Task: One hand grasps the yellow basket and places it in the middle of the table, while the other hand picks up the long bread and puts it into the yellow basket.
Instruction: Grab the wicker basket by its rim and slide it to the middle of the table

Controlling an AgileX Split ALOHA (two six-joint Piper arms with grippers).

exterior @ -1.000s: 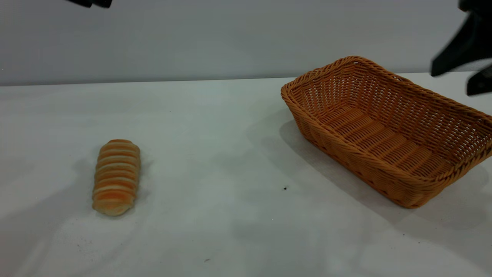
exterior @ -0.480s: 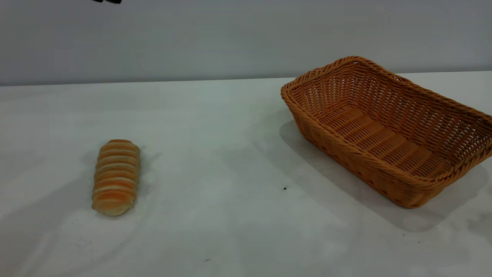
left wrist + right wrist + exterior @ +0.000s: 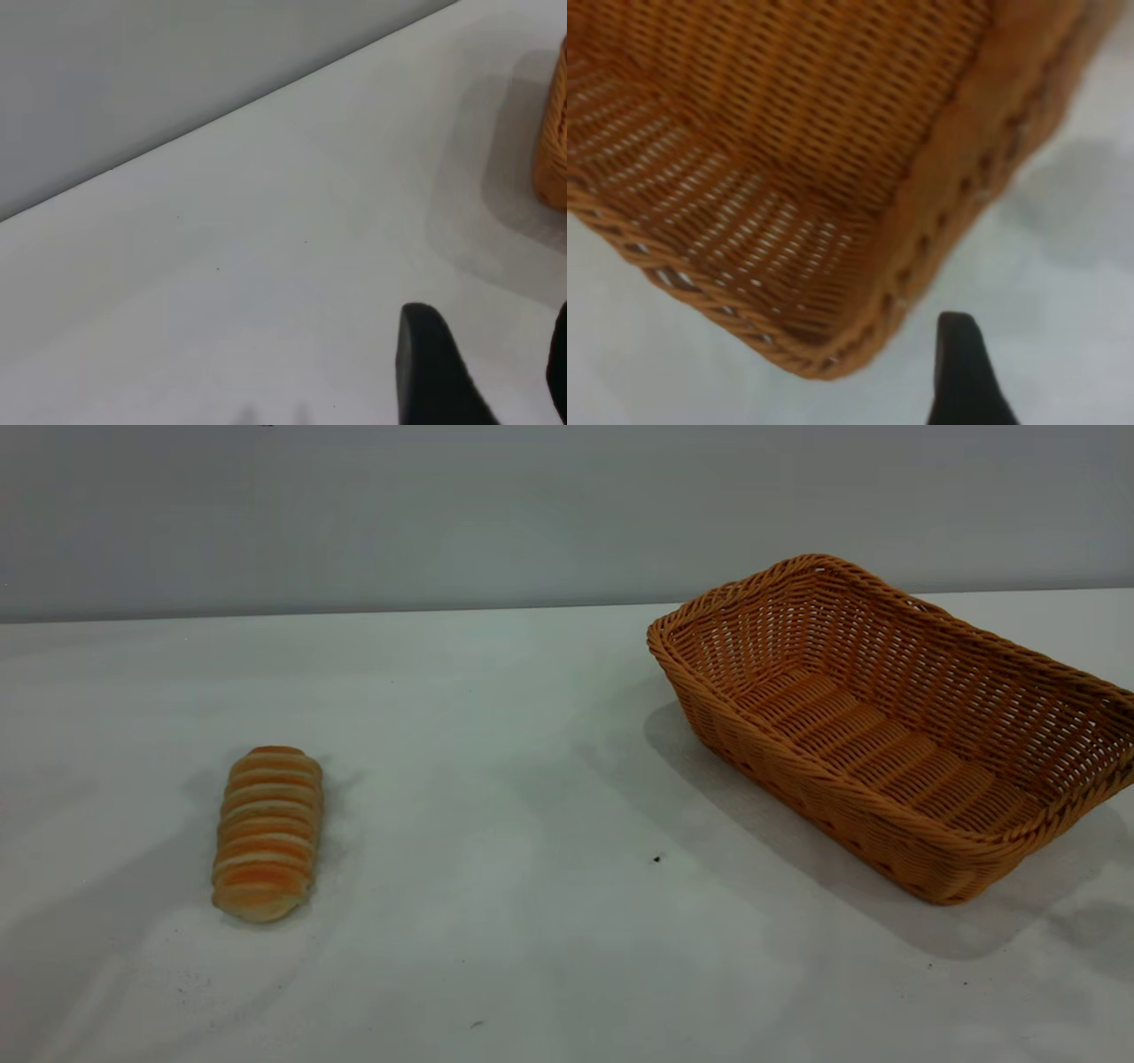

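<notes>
You can see the big orange-tan woven basket sitting at the right side of the frame on the plain white table. The long golden bread with pale stripes lies at the lower left, far from the basket. Nothing is touching either one. Your left gripper hangs over bare table with its black fingers apart. Only one black finger of your right gripper shows, just outside a basket corner, but it is open.
</notes>
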